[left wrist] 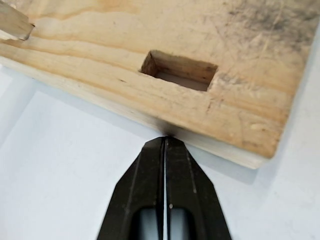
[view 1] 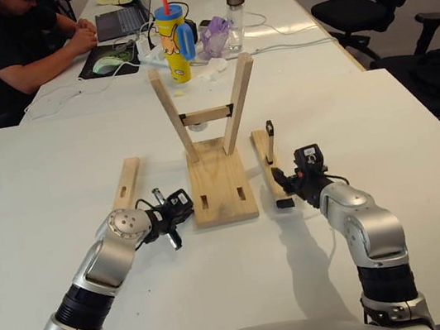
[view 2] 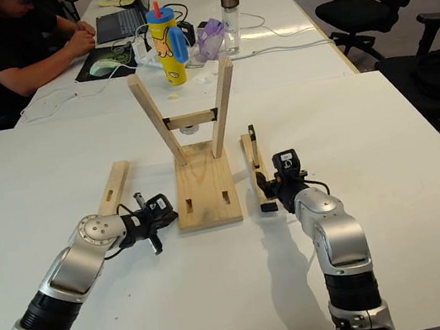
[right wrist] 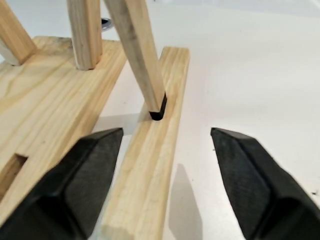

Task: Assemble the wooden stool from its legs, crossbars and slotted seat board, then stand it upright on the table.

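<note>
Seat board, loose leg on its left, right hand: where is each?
seat board [view 1: 221,180], left eye view, bare top face.
loose leg [view 1: 126,182], left eye view, middle of its length.
right hand [right wrist: 166,135], right wrist view, midway between its open fingertips.

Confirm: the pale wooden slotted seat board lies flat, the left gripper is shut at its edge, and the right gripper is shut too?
The right gripper is open, not shut: the right wrist view shows its jaws spread apart, the loose pale wooden leg between them. The rest holds.
</note>
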Robot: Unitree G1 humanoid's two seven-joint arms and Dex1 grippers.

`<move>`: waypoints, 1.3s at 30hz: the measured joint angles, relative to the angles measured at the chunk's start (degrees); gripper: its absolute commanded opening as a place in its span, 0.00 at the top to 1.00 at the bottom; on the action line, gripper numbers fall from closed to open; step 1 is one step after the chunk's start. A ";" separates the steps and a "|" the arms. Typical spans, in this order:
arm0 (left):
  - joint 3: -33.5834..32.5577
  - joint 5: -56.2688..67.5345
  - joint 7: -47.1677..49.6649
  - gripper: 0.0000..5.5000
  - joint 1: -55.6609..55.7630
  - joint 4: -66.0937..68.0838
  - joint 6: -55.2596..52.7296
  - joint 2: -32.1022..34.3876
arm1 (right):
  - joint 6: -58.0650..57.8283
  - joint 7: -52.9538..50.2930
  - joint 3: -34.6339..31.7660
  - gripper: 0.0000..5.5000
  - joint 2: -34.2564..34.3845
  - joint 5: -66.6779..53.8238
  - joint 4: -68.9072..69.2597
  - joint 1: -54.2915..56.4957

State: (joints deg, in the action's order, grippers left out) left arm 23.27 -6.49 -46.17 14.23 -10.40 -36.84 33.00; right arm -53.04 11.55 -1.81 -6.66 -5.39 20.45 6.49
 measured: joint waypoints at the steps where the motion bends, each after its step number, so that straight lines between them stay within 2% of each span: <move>1: 0.28 0.07 0.01 1.00 0.14 0.00 -0.09 -0.55 | -0.60 0.00 0.30 0.38 -0.09 -0.03 -0.99 0.28; 13: -0.05 0.89 -0.17 1.00 0.21 1.27 1.62 -0.39 | -2.40 -0.78 1.28 0.38 -0.73 -0.13 -9.60 3.99; 18: -1.20 2.12 -0.87 1.00 0.26 2.10 3.48 0.01 | -1.93 -1.61 2.45 0.51 -1.28 0.43 -10.28 4.36; 23: -8.61 8.67 -2.21 1.00 -0.39 2.09 8.42 0.18 | 1.29 -2.70 1.77 0.62 -0.92 0.39 -11.82 4.38; 26: -15.48 16.33 -3.66 0.92 0.25 1.99 7.95 -0.54 | 7.39 -4.32 -1.23 0.62 0.28 -0.14 -11.82 4.46; 29: -24.44 27.59 -3.80 0.85 2.71 1.35 2.81 -3.25 | 12.79 -4.97 -6.54 0.62 1.03 -3.13 -10.24 5.65; 31: -28.14 34.99 -4.35 0.79 3.52 -0.18 -1.57 -4.11 | 15.49 -2.67 -9.54 0.62 0.85 -7.25 -7.31 6.78; 39: -37.78 56.28 -4.06 0.57 6.43 -1.54 -15.31 -4.85 | 12.17 8.99 -18.26 0.62 -3.26 -28.67 2.10 5.78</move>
State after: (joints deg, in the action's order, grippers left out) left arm -14.51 49.79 -50.24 20.66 -11.94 -52.15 28.16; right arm -40.87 20.53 -20.07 -9.91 -34.06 22.55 12.26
